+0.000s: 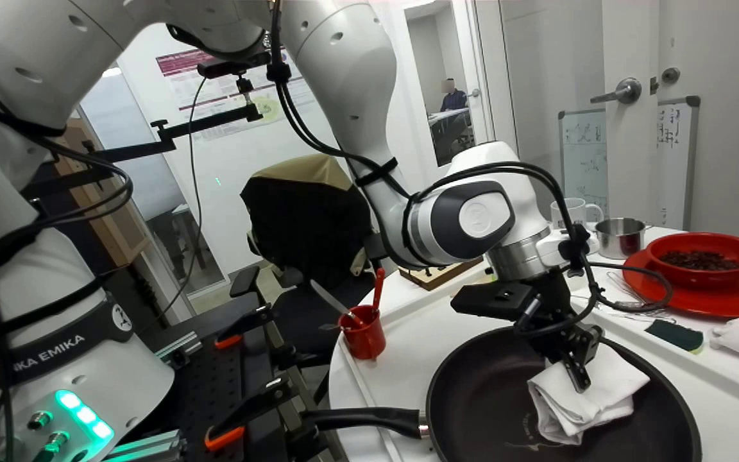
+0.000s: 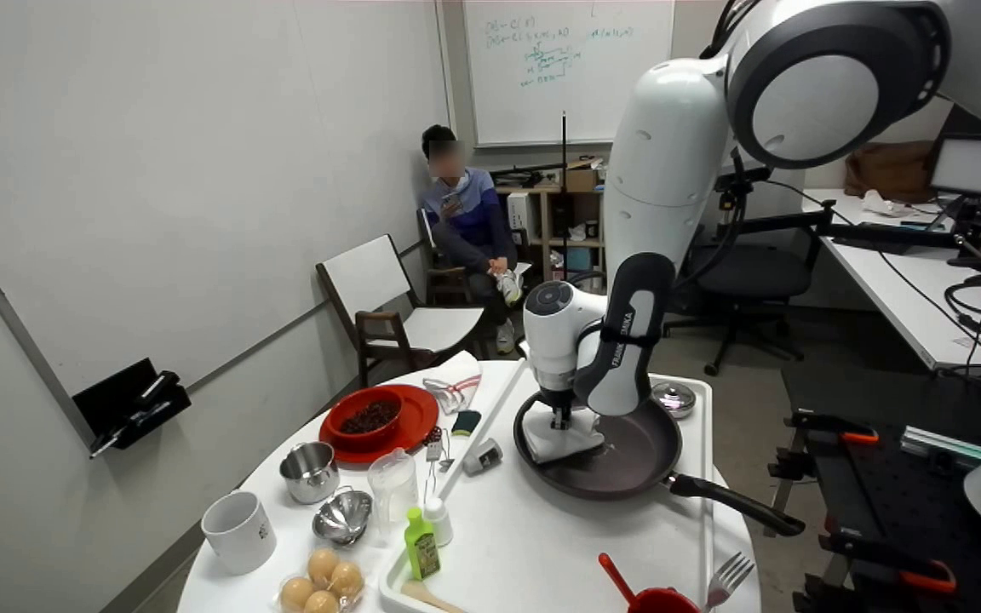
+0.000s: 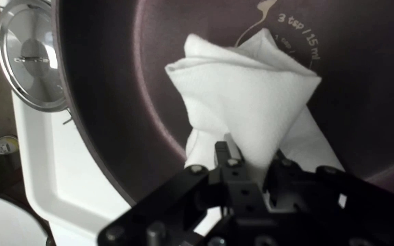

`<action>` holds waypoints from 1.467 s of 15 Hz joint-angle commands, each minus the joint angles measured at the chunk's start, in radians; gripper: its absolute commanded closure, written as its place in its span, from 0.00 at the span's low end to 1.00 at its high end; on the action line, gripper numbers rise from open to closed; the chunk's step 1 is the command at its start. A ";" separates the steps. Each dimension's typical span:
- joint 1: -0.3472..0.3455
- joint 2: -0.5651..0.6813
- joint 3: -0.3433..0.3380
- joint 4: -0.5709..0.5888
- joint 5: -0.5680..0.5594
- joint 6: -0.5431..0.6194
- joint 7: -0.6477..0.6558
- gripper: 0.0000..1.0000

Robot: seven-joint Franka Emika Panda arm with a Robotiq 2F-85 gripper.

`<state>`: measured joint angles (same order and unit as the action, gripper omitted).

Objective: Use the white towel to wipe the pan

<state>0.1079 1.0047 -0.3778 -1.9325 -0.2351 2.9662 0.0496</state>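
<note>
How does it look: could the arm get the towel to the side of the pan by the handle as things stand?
Probably yes. The gripper has the white towel pinched inside the pan, and nothing stands in it between towel and handle, so the way looks free.

In an exterior view, we see the towel [image 2: 560, 443] in the pan [image 2: 645, 443], the pan on the tray [image 2: 537, 545], the tray on the table [image 2: 222, 589]. Behind the pan's right side we find the lid [image 2: 675, 398]. Left of the tray lies the sponge [image 2: 466, 423], farther left the plate [image 2: 422, 415] under the bowl [image 2: 371, 439], and before them the mug [image 2: 238, 534].
</note>
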 commanded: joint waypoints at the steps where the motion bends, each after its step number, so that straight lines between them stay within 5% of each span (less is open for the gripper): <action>1: 0.029 0.011 -0.001 0.003 -0.003 0.006 -0.006 0.93; 22: 0.059 -0.125 0.010 -0.304 -0.135 0.121 -0.265 0.93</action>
<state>0.1630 0.9083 -0.3480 -2.1917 -0.3539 3.0795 -0.1979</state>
